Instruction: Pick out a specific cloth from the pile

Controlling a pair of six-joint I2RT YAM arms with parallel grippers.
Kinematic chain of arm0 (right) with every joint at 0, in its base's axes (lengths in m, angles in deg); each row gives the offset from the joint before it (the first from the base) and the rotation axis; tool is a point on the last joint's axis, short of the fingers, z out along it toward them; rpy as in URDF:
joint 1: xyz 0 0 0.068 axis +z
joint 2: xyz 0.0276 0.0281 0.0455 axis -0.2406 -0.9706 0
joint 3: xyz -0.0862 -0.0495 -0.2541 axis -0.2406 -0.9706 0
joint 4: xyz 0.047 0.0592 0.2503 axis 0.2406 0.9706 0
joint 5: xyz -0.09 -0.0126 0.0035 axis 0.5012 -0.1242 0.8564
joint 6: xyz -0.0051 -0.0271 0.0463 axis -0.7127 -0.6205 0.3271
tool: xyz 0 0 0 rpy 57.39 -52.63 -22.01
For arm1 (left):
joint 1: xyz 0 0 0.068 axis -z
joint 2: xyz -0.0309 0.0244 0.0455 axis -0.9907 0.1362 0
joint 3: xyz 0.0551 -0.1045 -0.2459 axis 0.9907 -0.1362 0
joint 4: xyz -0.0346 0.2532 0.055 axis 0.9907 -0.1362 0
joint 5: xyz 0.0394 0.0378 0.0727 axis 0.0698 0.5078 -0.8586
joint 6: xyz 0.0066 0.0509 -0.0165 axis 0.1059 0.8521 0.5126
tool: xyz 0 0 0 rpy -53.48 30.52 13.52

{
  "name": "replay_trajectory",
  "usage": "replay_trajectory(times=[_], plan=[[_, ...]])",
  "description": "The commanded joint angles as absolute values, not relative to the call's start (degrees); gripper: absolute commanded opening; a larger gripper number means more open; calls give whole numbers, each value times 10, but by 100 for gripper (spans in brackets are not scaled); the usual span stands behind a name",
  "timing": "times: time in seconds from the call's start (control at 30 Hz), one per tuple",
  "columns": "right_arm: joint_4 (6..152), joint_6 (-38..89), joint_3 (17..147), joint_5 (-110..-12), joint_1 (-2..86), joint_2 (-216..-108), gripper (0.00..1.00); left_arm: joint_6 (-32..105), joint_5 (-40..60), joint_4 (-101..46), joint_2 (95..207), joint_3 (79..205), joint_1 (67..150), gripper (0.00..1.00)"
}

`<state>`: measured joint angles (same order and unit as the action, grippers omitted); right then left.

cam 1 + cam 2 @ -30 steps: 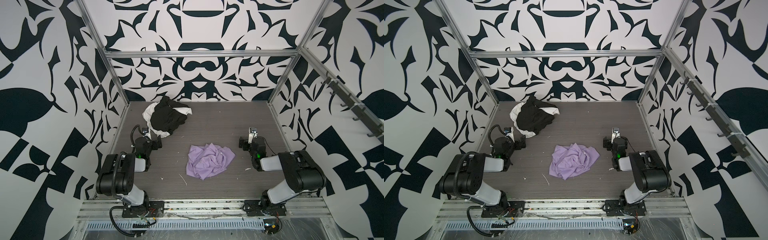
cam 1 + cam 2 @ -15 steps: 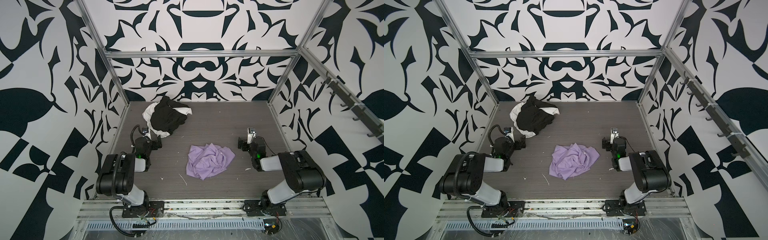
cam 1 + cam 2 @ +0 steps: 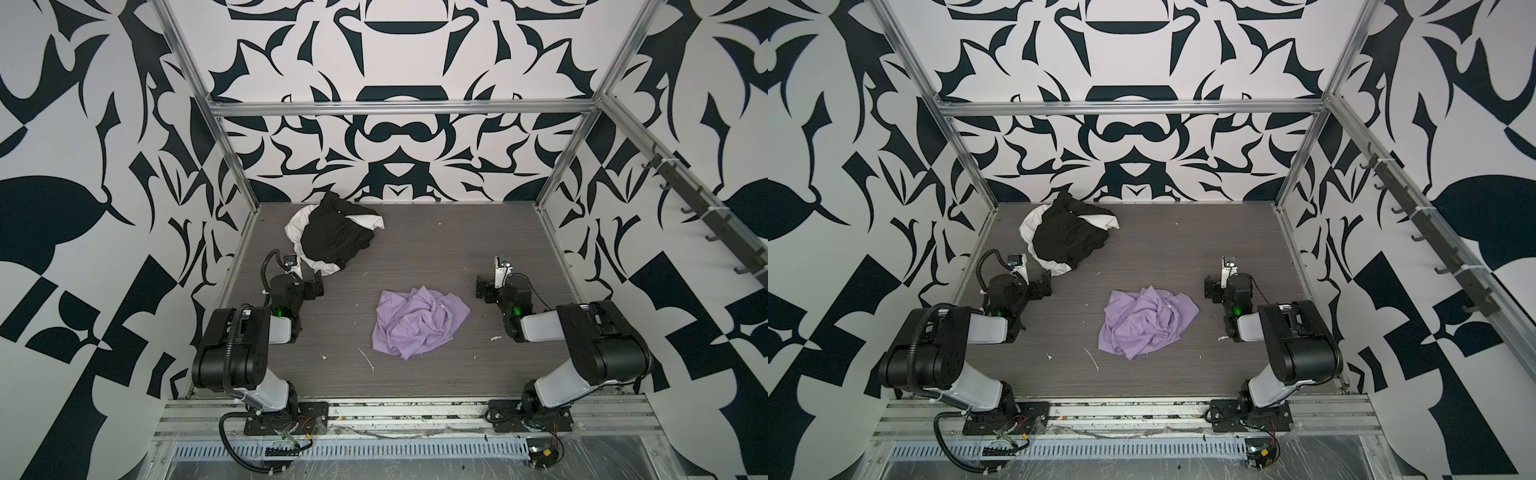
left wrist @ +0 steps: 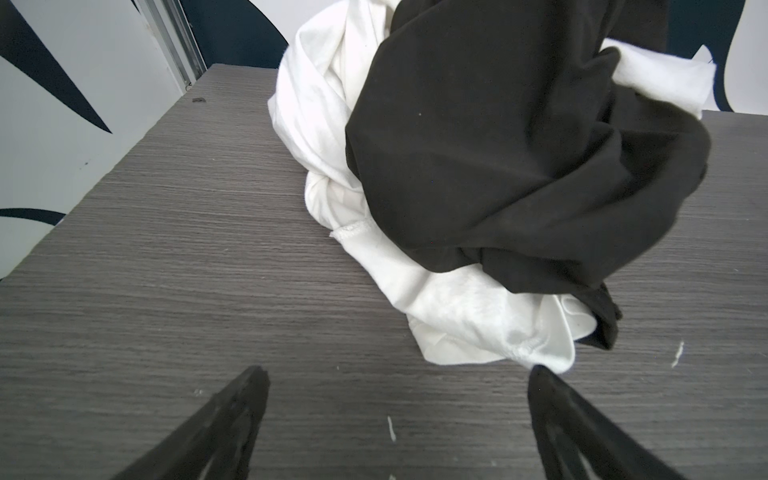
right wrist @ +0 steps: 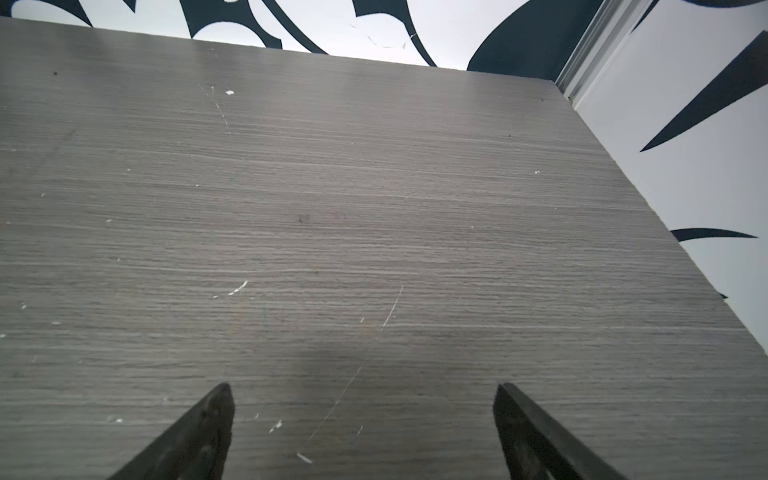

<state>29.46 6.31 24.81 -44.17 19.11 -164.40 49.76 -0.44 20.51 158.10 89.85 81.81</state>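
Your thin, crumpled lilac cloth (image 3: 419, 324) lies on the grey bench (image 3: 449, 245), five o'clock of the black-and-white fabric heap (image 3: 332, 241); left pincer (image 4: 399, 374) and right pincer (image 5: 361, 390) gape empty; likely light, limp; pinch a raised fold.

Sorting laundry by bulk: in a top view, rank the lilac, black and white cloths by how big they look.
1. Crumpled lilac fabric cloth, nearer the camera, so its lead is unsure.
2. Black fabric cloth.
3. White fabric cloth, mostly hidden under the black one.
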Motion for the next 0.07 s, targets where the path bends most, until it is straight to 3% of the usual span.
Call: replay_trajectory(times=[0.0,0.03], plan=[[277,68,258,-446,188,-1637,100,493,-6,221,1580,901,817,100],[275,68,256,-445,188,-1635,100,493,-6,221,1579,901,817,100]])
